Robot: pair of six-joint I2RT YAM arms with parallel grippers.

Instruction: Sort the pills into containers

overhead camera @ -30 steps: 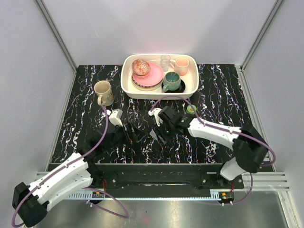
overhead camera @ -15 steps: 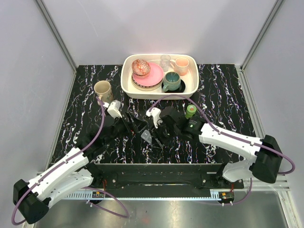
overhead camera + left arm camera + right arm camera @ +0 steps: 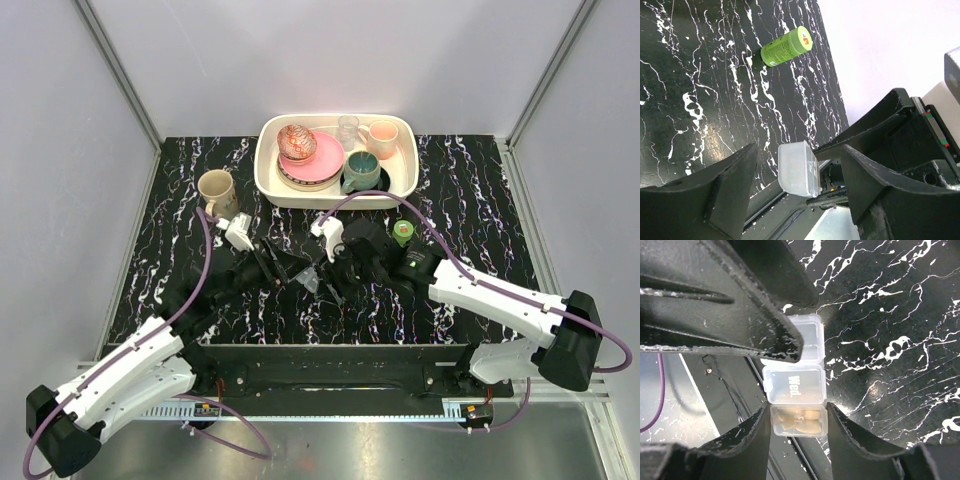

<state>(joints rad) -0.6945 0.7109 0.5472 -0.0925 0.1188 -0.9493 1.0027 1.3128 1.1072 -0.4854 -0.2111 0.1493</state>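
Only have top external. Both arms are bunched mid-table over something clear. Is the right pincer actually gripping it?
Observer: Yes. The right wrist view shows the right pincer clamped on the end compartment of the containers.
Operator: Anything in that compartment?
Observer: It holds the pills. The middle compartment is marked "Wed."
Operator: Left pincer?
Observer: In the left wrist view the left pincer is open, straddling the strip's other end, not yet closed on it.

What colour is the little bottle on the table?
The bottle is bright green, clearest in the left wrist view.
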